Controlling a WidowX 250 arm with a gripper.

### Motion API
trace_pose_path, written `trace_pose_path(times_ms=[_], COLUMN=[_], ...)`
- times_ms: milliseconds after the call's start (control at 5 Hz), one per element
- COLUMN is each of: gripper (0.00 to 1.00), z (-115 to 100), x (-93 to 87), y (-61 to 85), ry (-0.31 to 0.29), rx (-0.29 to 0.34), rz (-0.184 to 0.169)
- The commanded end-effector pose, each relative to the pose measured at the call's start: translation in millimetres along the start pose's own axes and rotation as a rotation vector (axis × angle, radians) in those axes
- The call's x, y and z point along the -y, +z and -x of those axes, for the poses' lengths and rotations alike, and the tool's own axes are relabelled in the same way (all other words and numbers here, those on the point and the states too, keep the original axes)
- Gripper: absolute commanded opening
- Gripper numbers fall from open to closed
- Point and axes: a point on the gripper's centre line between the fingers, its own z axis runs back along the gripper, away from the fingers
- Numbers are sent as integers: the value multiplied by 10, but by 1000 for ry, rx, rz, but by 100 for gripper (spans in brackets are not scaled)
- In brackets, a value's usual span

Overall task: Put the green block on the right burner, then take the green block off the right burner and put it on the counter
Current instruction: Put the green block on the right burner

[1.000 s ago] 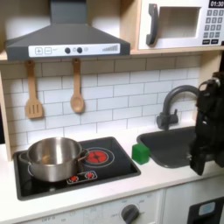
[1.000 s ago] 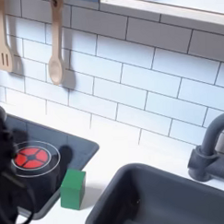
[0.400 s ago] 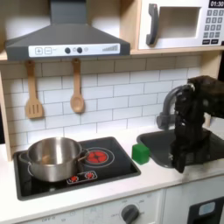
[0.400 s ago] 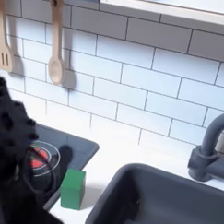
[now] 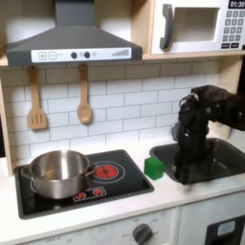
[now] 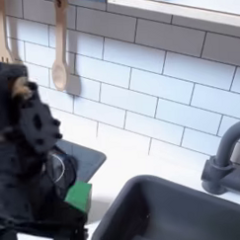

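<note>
Pincer hanging low over the sink basin in the first exterior view, just to that view's right of the green block; fingers too dark and blurred to tell whether apart or together. Nothing seen held. Black arm looming large across the second exterior view's left, covering much of the stove panel.

Green block sitting on the counter, between the stove panel and the sink basin, touching neither fingertip visibly. Right burner bare of the block, just to the block's left in the first exterior view. Steel pot farther left of the block on the other burner. Green block partly hidden behind the arm in the second exterior view.
</note>
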Motion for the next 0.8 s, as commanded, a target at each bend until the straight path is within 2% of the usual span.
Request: trace_pose_path(times_ms=[0, 200, 600], gripper=[100, 100, 100], z=[-359, -532, -752], x=[95, 82, 87], y=[-144, -204, -342], ry=[13, 31, 24], rx=[-9, -8, -18], rz=[2, -3, -9])
